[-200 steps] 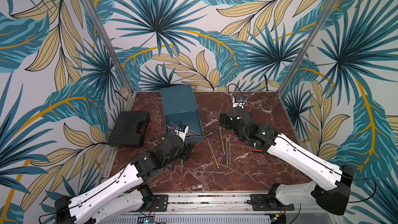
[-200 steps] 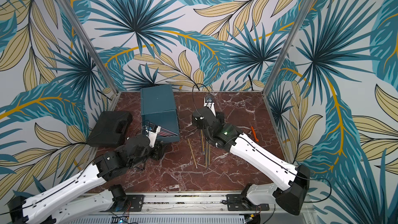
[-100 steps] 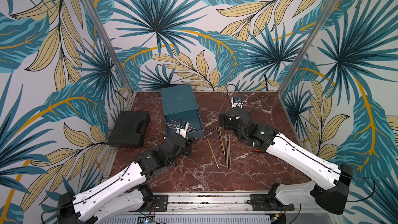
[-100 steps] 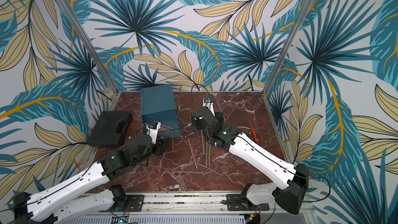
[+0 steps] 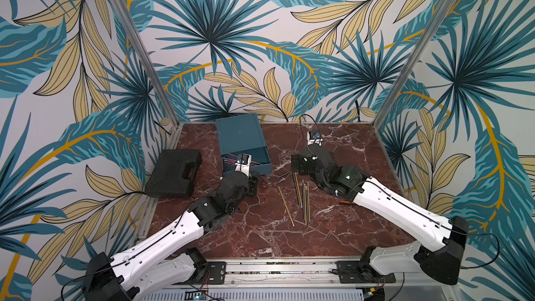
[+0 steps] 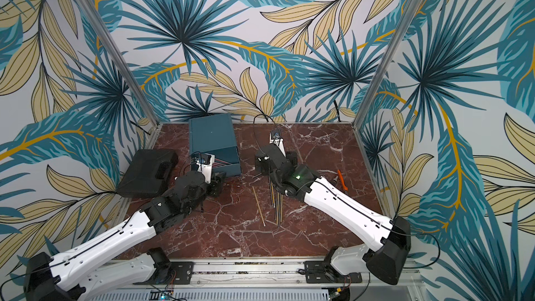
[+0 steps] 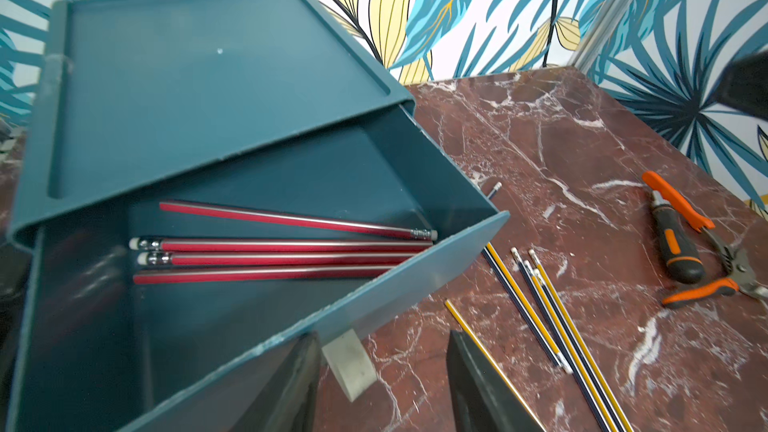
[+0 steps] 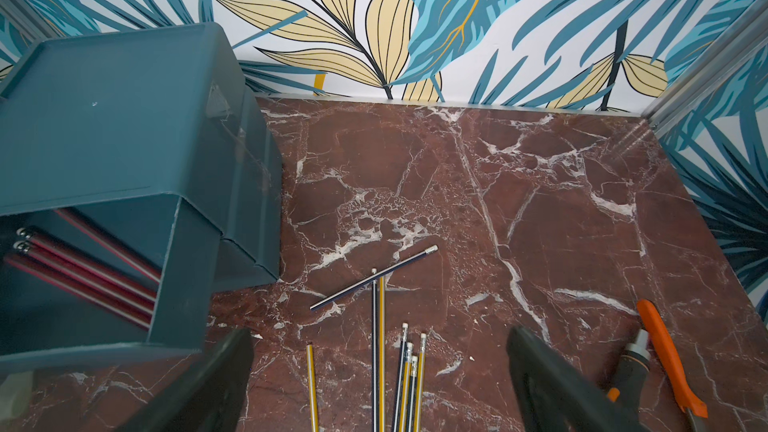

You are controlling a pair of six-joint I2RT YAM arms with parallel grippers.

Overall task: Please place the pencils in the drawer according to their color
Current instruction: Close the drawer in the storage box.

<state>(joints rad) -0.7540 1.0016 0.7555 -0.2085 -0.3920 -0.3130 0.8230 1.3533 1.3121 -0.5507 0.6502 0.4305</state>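
Table (image 5: 260, 241): dark red marble top; leaf-print panels on three sides. Drawer cabinet (image 5: 238, 131): teal; stands at back edge, L of centre, front toward arms. Top drawer (image 7: 415, 280): pulled out, sits a bit skewed in its slot; holds four red pencils (image 7: 282, 245) lying flat, three roughly parallel, one angled behind them. Pull tab (image 7: 351, 361): whitish; juts from drawer front.

L gripper (image 7: 380, 336): hovers low at drawer front; jaws part-way apart; tab between them, just beside one finger (image 7: 291, 384), clear gap to the other; grips nothing.

Striped pencils (image 5: 304, 201), some yellow, some dark: seven at table centre, R of cabinet, all pointing roughly front-to-back; four bunched together, eraser ends toward back edge; a pair, one dark, one yellow, just beside them; lone pencil (image 5: 286, 205) apart on L side, tilted. Dark pencil (image 8: 374, 278): lies crosswise near cabinet's front R corner, across back end of one striped pencil; touching or not, cannot tell.

R gripper (image 8: 378, 336): spread wide, empty; hangs over back ends of striped pencils.

Orange-handled pliers (image 7: 677, 203) & screwdriver (image 7: 675, 243): side by side near R edge, well apart from pencils. Black case (image 5: 173, 173): shut; at L edge, near cabinet.
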